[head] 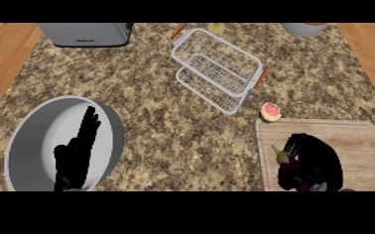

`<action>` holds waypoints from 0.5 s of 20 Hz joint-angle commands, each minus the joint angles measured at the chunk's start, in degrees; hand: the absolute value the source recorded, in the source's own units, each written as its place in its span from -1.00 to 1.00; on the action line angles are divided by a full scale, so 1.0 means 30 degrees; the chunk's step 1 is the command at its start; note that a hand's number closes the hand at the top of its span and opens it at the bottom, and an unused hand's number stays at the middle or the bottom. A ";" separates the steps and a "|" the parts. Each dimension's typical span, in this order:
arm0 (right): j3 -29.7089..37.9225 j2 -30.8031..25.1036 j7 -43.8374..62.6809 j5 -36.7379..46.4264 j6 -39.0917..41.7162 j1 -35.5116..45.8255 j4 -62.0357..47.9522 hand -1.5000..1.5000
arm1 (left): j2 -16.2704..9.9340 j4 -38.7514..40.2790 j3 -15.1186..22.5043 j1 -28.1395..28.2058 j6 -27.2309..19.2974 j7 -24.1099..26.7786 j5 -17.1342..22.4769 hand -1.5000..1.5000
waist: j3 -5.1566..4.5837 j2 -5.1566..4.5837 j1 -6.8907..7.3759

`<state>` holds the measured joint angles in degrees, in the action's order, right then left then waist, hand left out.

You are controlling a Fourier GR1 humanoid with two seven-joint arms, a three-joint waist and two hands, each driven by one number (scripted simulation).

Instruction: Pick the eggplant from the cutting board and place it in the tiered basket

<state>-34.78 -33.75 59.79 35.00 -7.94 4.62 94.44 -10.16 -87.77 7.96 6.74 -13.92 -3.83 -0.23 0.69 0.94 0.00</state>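
We see the eggplant (287, 167) lying on the wooden cutting board (344, 134) at the near right corner of the bench (154, 84). Our right hand (311, 161) is down over it, fingers curled round the dark purple body, so that only the green stem end and part of the side show at the hand's left. Our left hand (77, 146) rests open with straight fingers pointing away from us, above a large, deep grey pot (33, 129) near the left edge of the bench. The tiered basket (218, 69), made of white wire with orange handles, sits toward the far edge, a little right of the middle, well apart from the cutting board. A small round pink-and-yellow item (270, 112), too small to identify, lies on the bench just beyond the board's far left corner. A grey toaster (86, 33) stands at the far left, and a grey pot (307, 29) shows at the far right edge.
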 commanded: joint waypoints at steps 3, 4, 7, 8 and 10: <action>-0.0841 0.3690 0.3718 0.3430 -0.2468 0.0139 0.4897 1.00 | -0.0080 0.0139 -0.0060 0.0478 -0.0110 -0.0678 -0.0136 0.00 | -0.0265 -0.0060 -0.0482; -0.0407 0.3378 0.3700 0.3877 -0.2512 -0.0144 0.5912 1.00 | 0.0087 0.0959 -0.0433 0.0321 0.0162 -0.0293 0.0403 0.00 | -0.0294 -0.0076 -0.0774; 0.0598 0.4330 0.4709 0.5358 -0.1870 0.0836 0.8589 1.00 | 0.0463 0.0384 -0.0008 0.0799 -0.0577 -0.0354 -0.0296 0.00 | -0.0309 0.0027 -0.0824; 0.0516 0.4261 0.5176 0.5849 -0.1195 0.0465 0.9909 1.00 | -0.0172 0.0627 -0.0515 0.0714 0.0228 -0.0335 0.0256 0.00 | -0.0327 0.0019 -0.0968; 0.0328 0.4115 0.5141 0.7977 -0.0734 0.0200 1.1877 1.00 | 0.0218 0.0166 -0.0258 0.1057 -0.0105 -0.0617 0.0130 0.00 | -0.0314 0.0055 -0.0962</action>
<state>-34.11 -22.82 64.59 51.79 -11.11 5.03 119.06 -10.42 -89.15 7.25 9.39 -14.37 -5.02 -0.66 0.70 1.36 -2.21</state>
